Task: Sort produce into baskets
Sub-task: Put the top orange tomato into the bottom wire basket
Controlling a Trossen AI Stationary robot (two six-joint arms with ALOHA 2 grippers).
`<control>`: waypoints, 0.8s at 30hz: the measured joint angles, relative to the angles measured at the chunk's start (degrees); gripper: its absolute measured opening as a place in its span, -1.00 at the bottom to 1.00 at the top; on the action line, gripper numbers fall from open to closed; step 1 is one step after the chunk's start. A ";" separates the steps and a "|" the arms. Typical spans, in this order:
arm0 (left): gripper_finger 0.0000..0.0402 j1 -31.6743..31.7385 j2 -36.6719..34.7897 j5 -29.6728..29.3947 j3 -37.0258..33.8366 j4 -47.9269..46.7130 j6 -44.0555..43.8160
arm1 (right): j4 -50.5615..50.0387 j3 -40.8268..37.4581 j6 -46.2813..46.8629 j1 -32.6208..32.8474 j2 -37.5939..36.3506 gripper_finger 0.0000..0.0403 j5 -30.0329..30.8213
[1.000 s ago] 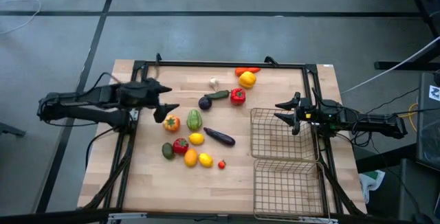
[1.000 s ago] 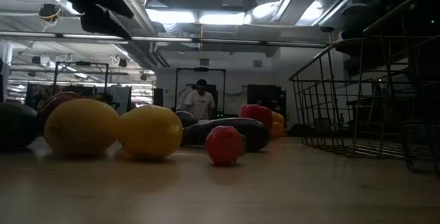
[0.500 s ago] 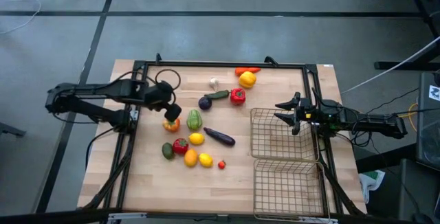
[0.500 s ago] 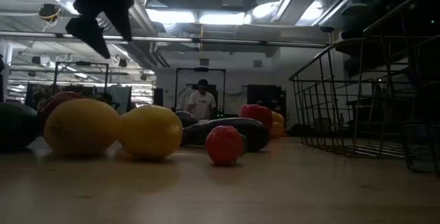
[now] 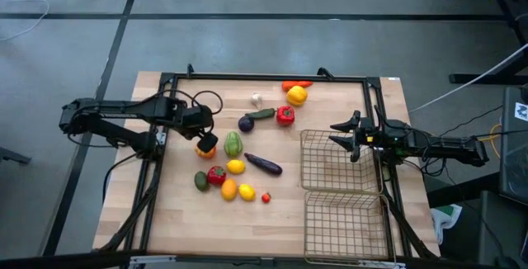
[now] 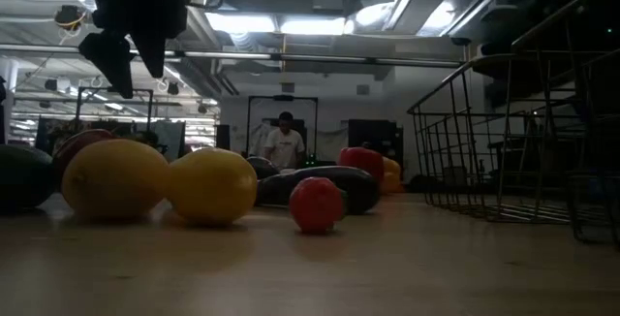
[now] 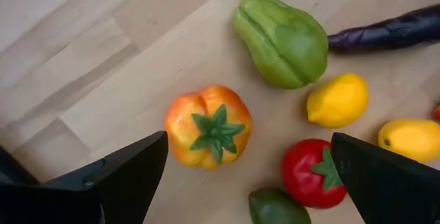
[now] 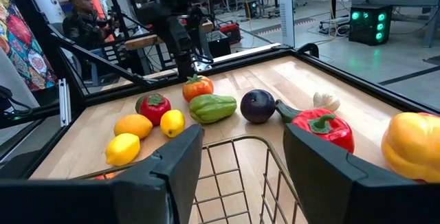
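Poised above the table [image 5: 177, 219] with fingers spread wide and empty, the left gripper [image 5: 206, 141] hangs directly over an orange-and-yellow tomato [image 7: 207, 125], which lies on the wood between the two fingertips as seen from the wrist. The tomato is round and ribbed, orange shading to yellow, with a green star-shaped stem cap on top. Just beside it lies a wrinkled green squash [image 7: 283, 40]; a lemon [image 7: 337, 99], a red tomato [image 7: 313, 172] and a dark eggplant [image 7: 393, 30] lie nearby, with the rest of the produce scattered across the middle of the table. Two wire baskets [image 5: 340, 192] stand side by side along the table's right edge, both holding nothing. The right gripper [image 5: 345, 136] waits at the far basket's outer rim, its fingers partly apart and holding nothing. Beyond the table, a person [image 6: 283, 143] stands in the workshop behind.
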 joint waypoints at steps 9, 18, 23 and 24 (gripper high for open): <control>0.99 -0.02 0.02 -0.37 -4.69 1.09 -3.49 | 0.00 0.00 0.00 0.01 0.01 0.01 0.00; 0.99 0.00 0.02 -0.33 -10.25 8.04 -6.56 | 0.00 0.00 0.00 0.00 0.02 0.01 0.00; 0.99 -0.69 0.02 0.15 -13.04 10.84 -6.97 | 0.00 0.00 0.00 0.00 0.00 0.01 0.00; 0.99 -1.07 0.02 0.22 -13.49 11.56 -6.97 | 0.00 0.00 0.00 0.01 0.01 0.01 0.00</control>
